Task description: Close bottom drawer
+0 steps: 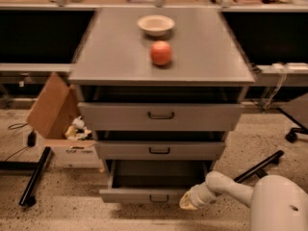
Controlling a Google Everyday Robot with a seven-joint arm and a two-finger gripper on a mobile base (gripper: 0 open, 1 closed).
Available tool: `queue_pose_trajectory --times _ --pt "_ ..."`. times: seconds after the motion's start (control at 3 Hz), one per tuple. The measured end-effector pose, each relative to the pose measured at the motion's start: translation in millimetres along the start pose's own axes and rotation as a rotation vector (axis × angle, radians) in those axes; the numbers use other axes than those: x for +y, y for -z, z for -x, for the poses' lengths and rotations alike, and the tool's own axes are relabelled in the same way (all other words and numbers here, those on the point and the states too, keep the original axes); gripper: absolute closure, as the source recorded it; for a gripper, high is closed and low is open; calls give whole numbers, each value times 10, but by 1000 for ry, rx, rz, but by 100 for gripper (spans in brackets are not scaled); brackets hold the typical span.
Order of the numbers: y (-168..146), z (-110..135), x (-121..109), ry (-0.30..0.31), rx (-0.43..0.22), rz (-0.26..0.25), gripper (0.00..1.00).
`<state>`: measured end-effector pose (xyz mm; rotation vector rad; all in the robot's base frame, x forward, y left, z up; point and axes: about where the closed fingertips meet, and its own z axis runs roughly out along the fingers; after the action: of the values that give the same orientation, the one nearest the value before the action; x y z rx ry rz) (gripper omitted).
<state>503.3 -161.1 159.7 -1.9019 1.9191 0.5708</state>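
- Bottom drawer (pixel 139 195), lowest of 3 grey ones, stands pulled out, its shallow tray open to view.
- Short front panel faces us, small dark handle at its middle.
- Gripper (pixel 187 204) sits low at the panel's right end.

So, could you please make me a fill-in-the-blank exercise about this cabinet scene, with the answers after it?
The bottom drawer is ____, not shut.
On the cabinet top, just behind the apple, sits a ____.
The gripper is at that drawer's front, right of its ____.
Missing words: open; bowl; handle.
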Motion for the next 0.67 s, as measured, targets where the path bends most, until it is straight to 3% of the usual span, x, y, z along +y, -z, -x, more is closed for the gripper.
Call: queue_pose_trajectory --times 0.33,0.67 --pt "19 29 -181 6 -35 -70 100" --pt "31 42 -243 8 -49 -100 100"
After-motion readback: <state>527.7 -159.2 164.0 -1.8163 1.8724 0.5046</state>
